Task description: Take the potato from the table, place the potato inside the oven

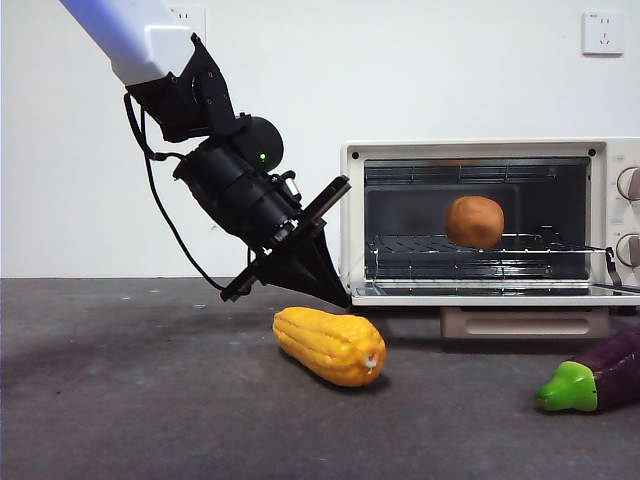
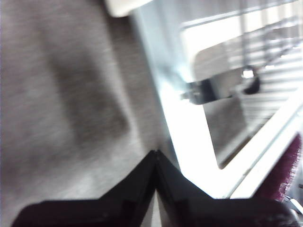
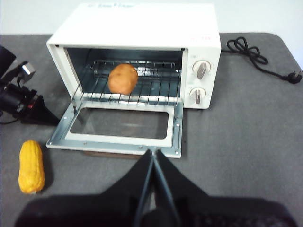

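In the front view we are seeing the potato (image 1: 474, 221) sitting on the wire rack (image 1: 470, 245) inside the oven (image 1: 480, 225), whose door (image 1: 490, 293) is lying folded down and open. Our left gripper (image 1: 335, 295) is hanging just beside the oven's left wall, above the bench (image 1: 150, 400), with its black jaws tapering to a single point and nothing between them. A yellow corn cob (image 1: 331, 345) is lying on the bench in front of the oven, below that gripper and apart from it. A purple eggplant (image 1: 595, 378) with a green cap is resting at the right edge.

In the left wrist view, which is blurred, we are looking past the left gripper (image 2: 156, 153), its jaws pressed together and empty, at the grey bench (image 2: 71, 118) and the bright edge of the oven door (image 2: 222, 142).

In the right wrist view we are looking down on the oven (image 3: 142, 28) from in front of it. The potato (image 3: 123, 78) is resting on the rack (image 3: 142, 87), in the middle of the cavity. The glass door (image 3: 120, 125) is folded down level above the bench (image 3: 236, 142). Our right gripper (image 3: 154, 153) is hovering high above the bench, well back from the door, jaws closed against each other and holding nothing. The left gripper (image 3: 45, 117) is showing beside the door's hinge corner, the corn cob (image 3: 31, 166) is lying nearer to us, and the black power cord (image 3: 258, 56) is trailing to the right of the oven.
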`<state>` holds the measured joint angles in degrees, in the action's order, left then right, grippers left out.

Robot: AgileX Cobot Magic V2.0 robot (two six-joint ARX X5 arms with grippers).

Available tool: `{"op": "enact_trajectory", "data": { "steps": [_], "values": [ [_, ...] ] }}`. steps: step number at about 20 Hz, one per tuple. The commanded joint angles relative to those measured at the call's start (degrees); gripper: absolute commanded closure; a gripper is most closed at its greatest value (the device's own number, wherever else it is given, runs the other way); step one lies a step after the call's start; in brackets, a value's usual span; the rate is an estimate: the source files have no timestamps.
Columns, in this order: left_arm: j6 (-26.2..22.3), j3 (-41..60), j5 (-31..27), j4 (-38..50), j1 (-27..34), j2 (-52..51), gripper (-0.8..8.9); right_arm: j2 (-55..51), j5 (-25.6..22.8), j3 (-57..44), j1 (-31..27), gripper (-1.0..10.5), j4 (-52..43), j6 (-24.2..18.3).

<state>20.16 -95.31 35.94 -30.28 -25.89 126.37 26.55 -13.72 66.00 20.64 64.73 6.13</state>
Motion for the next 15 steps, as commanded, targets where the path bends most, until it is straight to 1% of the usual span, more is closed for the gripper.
{"op": "enact_trajectory", "data": {
  "steps": [1,4,10,15],
  "values": [
    [0.3,0.0,0.5,0.1,-0.1,2.3,8.19,-0.1,-0.2,-0.3,0.0,9.5,-0.1,-0.4],
    [0.3,0.0,0.8,0.4,-0.6,3.0,8.19,-0.1,-0.2,-0.3,0.0,9.5,-0.3,-0.4],
    [1.3,0.0,5.7,3.6,-0.8,3.2,8.19,-0.1,-0.2,-0.3,0.0,9.5,-0.3,-0.4],
    [1.5,0.0,6.5,4.3,-0.8,3.2,8.19,-0.1,-0.2,-0.3,0.0,9.5,-0.3,-0.4]
  ]
}}
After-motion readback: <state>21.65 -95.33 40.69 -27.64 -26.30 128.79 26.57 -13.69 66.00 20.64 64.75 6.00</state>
